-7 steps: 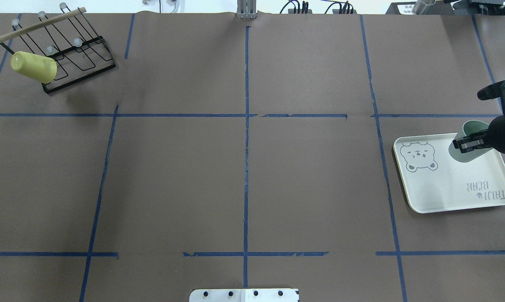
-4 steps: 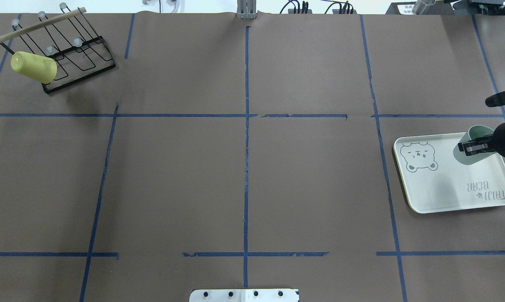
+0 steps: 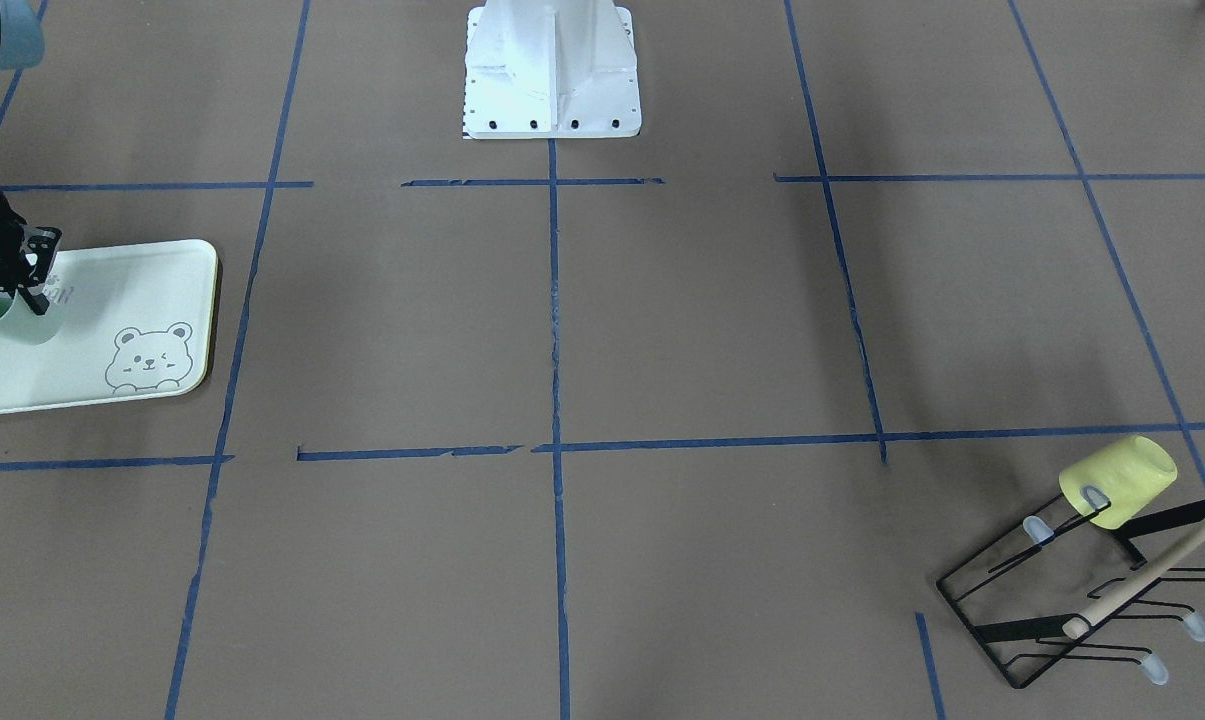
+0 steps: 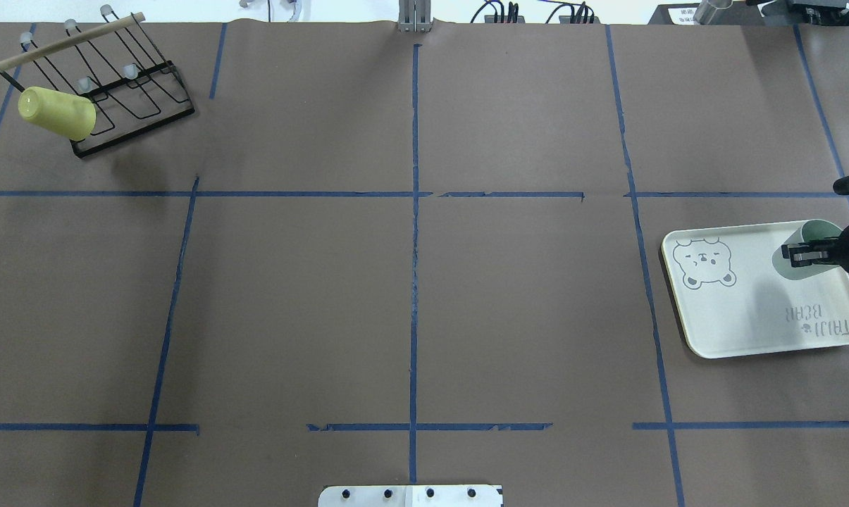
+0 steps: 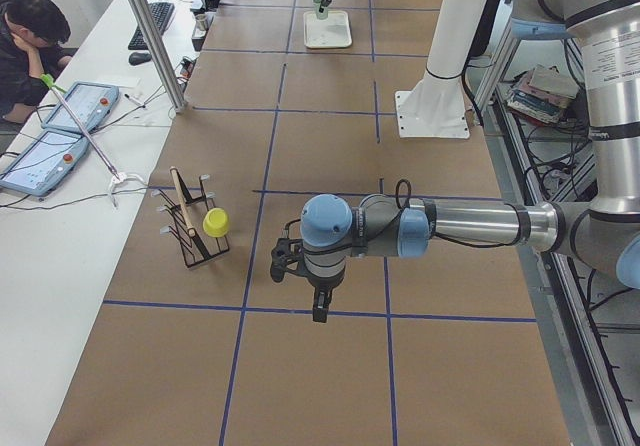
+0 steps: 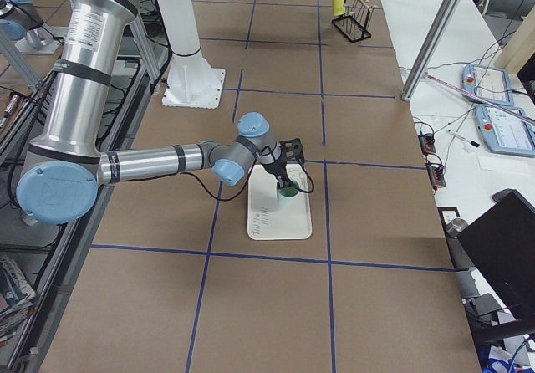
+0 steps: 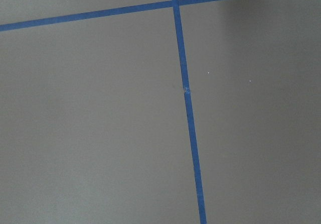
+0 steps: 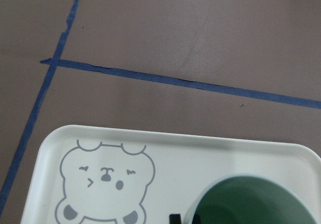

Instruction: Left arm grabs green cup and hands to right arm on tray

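My right gripper is shut on the rim of the pale green cup and holds it upright over the far right part of the bear tray. I cannot tell whether the cup's base touches the tray. The front-facing view shows the cup under the gripper at the tray's left end. The right wrist view shows the cup's dark green mouth and the tray with its bear. My left gripper hangs over bare table and shows only in the exterior left view, so I cannot tell whether it is open or shut.
A yellow cup hangs on a black wire rack at the far left corner. Blue tape lines cross the brown table. The robot's white base stands at the near middle edge.
My right gripper has moved with the green cup toward the overhead view's right edge and a little nearer, still over the tray.
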Tool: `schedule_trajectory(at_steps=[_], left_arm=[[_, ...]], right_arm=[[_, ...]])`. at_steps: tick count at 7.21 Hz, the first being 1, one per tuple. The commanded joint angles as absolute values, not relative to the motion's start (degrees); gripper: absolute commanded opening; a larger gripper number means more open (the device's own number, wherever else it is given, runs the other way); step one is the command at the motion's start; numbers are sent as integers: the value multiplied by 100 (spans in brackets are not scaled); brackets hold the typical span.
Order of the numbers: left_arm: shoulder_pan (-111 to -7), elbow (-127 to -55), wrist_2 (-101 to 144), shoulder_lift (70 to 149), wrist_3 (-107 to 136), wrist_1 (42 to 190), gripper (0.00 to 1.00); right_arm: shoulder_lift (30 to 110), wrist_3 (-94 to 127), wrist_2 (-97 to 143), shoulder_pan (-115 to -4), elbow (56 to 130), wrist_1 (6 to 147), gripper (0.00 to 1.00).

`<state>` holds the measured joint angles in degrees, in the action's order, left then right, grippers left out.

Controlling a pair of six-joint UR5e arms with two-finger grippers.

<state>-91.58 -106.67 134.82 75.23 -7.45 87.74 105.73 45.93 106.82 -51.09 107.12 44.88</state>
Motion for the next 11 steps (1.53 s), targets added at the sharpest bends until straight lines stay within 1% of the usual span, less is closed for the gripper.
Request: schedule_trajectory(at_steps=[1, 2, 3, 4, 5, 6, 7, 8, 10, 11], left_arm=[[-9158, -10679, 13482, 7532, -721, 8780, 100], [-9158, -10670, 13482, 7541, -721, 8780, 100], [-9158, -10670, 13482, 7576, -721, 8772, 100], [-9158, -10670, 13482, 7594, -712, 8771, 100], [-9158, -10670, 13482, 7602, -695, 8771, 100], [-9158, -10679, 13482, 7611, -694, 8771, 100], [-9158, -10679, 13482, 7620, -694, 8771, 100], [-9158, -10679, 13474, 7620, -712, 8780, 100], [-9158, -10583, 13474, 7620, -747, 8946, 100], [-9158, -10582, 13474, 7620, -756, 8956, 100]], right_arm=[[10547, 4632, 10643, -5001, 10538, 4333, 42], [10538, 4632, 10704, -4957, 10538, 4324, 64], [10547, 4623, 10722, -4957, 10547, 4324, 77], [10547, 4623, 10784, -4957, 10564, 4324, 80], [10556, 4606, 10828, -4983, 10669, 4350, 100], [10556, 4536, 11350, -5192, 10896, 4794, 100], [10556, 4178, 12017, -5664, 11212, 5538, 100], [10556, 3287, 12415, -6269, 11493, 6312, 100], [10617, 1249, 13065, -7430, 11610, 7474, 100], [10870, 700, 13287, -7731, 11584, 7619, 100]])
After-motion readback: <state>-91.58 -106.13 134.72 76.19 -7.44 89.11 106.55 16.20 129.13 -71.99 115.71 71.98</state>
